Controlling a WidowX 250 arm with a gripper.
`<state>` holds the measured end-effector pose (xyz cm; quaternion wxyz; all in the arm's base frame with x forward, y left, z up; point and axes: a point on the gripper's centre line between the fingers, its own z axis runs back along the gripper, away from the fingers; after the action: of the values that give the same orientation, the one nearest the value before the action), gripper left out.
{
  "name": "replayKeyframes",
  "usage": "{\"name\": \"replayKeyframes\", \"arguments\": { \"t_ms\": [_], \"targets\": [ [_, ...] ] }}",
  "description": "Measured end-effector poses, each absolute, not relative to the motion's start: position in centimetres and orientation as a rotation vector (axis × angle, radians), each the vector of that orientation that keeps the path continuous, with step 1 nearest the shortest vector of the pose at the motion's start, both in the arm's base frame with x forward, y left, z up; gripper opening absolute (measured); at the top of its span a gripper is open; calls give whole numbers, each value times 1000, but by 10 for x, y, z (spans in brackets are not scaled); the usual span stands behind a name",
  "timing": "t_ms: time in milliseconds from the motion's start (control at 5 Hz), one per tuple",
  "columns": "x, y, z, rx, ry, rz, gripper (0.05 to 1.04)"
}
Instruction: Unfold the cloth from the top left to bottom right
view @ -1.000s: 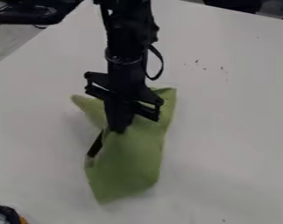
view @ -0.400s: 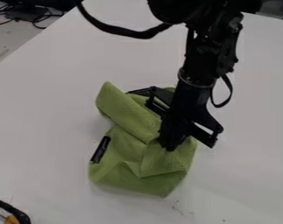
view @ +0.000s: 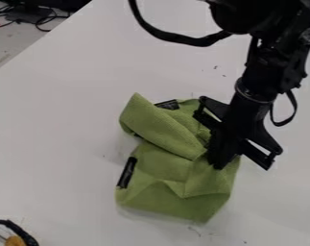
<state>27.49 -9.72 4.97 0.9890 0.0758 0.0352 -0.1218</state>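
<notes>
The gripper [view: 219, 163] hangs over the right side of the green cloth [view: 177, 178], its tips low against the fabric with a bunched fold beside them. Whether it grips the cloth is hard to tell. The cloth lies crumpled on the white table just below the middle of the view. A folded flap slants from its upper left toward the gripper, and creases cross the lower half. One black patch shows on the left edge and another at the top.
The white table [view: 61, 129] surrounds the cloth. A black and orange object [view: 16, 239] is at the bottom left corner. Dark cables and equipment [view: 32, 13] lie beyond the table at the top left.
The gripper has moved right and somewhat down. The cloth has shifted right with it, changing from a narrow bundle to a wider shape with a slanting flap.
</notes>
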Motion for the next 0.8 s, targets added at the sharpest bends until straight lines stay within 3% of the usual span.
{"name": "replayKeyframes", "arguments": {
  "t_ms": [600, 800],
  "targets": [
    [291, -133, 49, 133, 29, -392, 64],
    [293, -137, 37, 47, 51, -458, 197]
  ]
}}
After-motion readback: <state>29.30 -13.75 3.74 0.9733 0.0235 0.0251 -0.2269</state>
